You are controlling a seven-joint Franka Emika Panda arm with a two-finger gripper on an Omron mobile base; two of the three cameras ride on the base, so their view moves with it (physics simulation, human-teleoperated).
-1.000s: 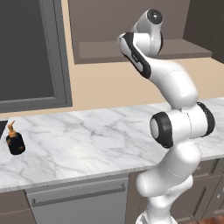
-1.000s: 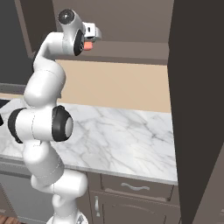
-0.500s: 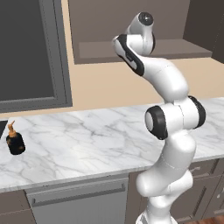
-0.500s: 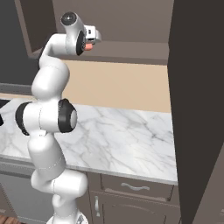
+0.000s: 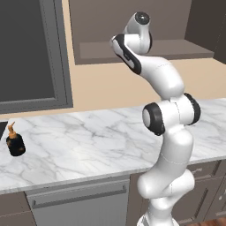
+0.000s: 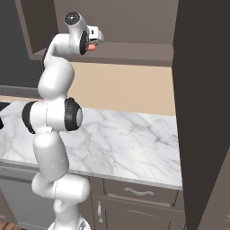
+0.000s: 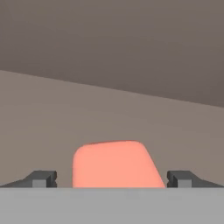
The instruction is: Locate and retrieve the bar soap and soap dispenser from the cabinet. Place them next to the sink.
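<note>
One bar soap [image 7: 114,164] lies between the wide-open claw [image 7: 112,179], apparently ungripped; one soap dispenser [image 5: 15,142] stands on the counter [image 5: 88,141].

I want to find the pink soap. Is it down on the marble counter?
No, the bar soap lies on the cabinet shelf, between the open gripper fingertips.

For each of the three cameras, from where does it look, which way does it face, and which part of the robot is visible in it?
Left base view: behind the arm on its left, facing the marble counter and cabinet; the arm rises at lower right; soap dispenser stands far left.
Right base view: behind on the right, same counter and cabinet; the arm rises at lower left, hand by the bar soap.
Hand view: on the hand, looking along the shelf; the open gripper straddles the soap.
Shared: both base views show the counter; the right base and hand views show the soap.
</note>
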